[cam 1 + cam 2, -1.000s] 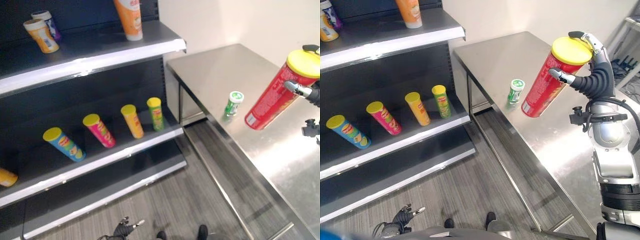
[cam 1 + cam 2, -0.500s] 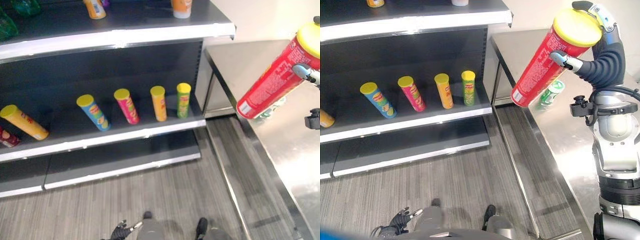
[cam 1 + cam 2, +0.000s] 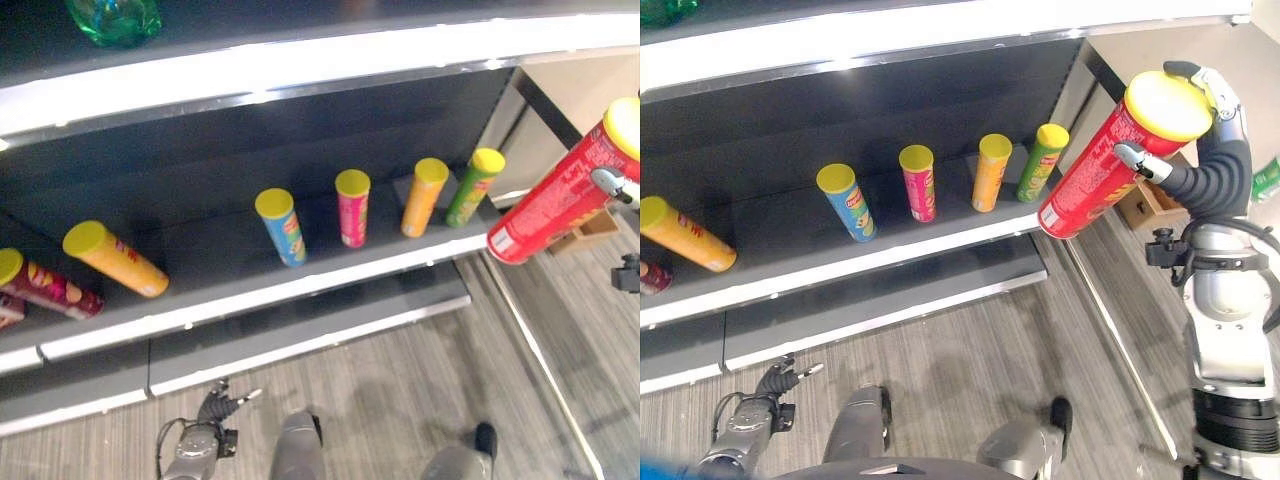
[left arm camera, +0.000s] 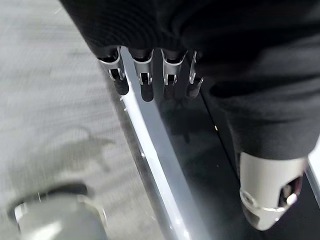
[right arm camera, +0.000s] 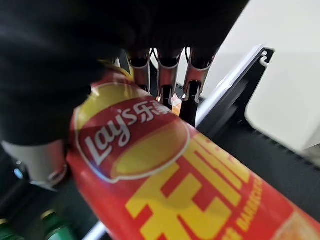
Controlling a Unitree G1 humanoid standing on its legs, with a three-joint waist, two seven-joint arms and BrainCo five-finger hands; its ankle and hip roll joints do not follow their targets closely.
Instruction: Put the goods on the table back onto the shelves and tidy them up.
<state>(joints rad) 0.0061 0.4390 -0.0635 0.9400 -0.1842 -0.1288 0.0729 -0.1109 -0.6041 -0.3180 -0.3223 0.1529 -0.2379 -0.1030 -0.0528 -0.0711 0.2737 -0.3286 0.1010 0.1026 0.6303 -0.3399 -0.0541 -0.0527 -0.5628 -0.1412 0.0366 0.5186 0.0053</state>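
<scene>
At the right edge of the frame the right hand grips a tall red chip can near its yellow lid, fingers and thumb curled round it. The can is red with yellow print, tilted, its base pointing down-left toward the shelf. On that shelf, at centre, stand blue, pink, orange and green cans. The left hand hangs at lower left, fingers relaxed.
</scene>
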